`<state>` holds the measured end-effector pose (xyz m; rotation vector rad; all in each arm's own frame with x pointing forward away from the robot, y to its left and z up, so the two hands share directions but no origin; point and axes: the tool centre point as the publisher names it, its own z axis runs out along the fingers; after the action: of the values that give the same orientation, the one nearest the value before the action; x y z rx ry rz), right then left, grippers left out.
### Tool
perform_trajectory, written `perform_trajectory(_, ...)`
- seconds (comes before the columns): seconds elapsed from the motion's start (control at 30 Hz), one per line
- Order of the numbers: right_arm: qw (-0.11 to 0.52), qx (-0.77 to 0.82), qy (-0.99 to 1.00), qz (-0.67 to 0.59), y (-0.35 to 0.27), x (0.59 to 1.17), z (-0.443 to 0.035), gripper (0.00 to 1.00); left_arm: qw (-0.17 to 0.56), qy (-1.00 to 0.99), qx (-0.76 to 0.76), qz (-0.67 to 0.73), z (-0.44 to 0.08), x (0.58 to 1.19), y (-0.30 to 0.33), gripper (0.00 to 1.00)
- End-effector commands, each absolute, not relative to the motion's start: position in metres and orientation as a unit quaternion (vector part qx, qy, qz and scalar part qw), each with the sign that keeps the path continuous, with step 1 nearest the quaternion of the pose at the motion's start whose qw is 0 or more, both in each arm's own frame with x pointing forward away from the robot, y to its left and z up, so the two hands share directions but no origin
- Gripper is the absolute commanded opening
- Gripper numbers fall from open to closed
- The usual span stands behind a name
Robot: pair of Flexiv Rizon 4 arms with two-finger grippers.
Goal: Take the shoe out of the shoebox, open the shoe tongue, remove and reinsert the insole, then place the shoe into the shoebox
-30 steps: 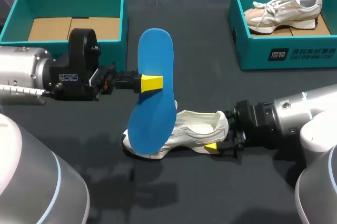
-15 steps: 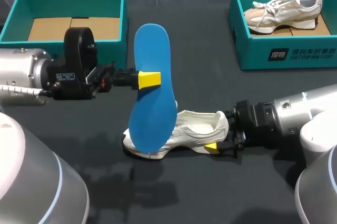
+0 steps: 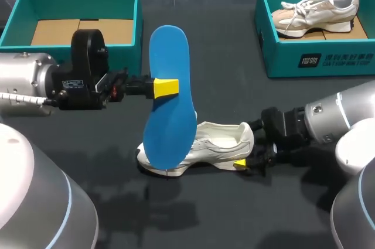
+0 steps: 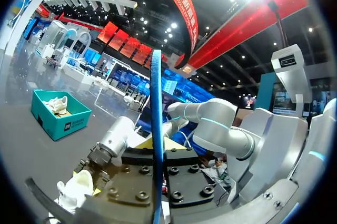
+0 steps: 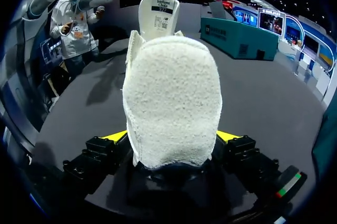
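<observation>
White mesh sneaker (image 3: 205, 143) sits on the dark table, its fleecy heel clamped between the right gripper's (image 5: 172, 138) yellow tips. Just beyond, the left gripper (image 3: 166, 88) pinches the blue foam insole (image 3: 170, 114) upright over the forefoot. Removal looks done; reinsertion calls for tipping the insole's lower end into the opening.

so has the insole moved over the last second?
Yes, slightly. The insole, gripped by the left tool, shifted left in the head view: the gap to the right wall of the empty box has narrowed.
</observation>
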<state>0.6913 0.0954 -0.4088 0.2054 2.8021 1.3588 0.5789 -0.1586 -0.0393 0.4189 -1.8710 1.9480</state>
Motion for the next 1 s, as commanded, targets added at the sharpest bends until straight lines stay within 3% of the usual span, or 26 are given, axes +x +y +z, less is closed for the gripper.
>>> perform_trajectory(0.03, 0.001, 0.067, 0.937, 0.344, 0.091, 0.685, -0.394, 1.00, 0.203, -0.670, 0.149, 0.699, -0.040, 0.580, -0.161, 0.00)
perform_trajectory(0.77, -0.019, 0.079, 0.992, 0.100, 0.081, 0.667, -0.336, 1.00, 0.203, -0.670, 0.149, 0.699, -0.040, 0.580, -0.161, 0.00)
perform_trajectory(1.0, -0.015, 0.076, 0.991, 0.106, 0.084, 0.665, -0.331, 1.00, 0.203, -0.670, 0.149, 0.699, -0.040, 0.580, -0.161, 0.00)
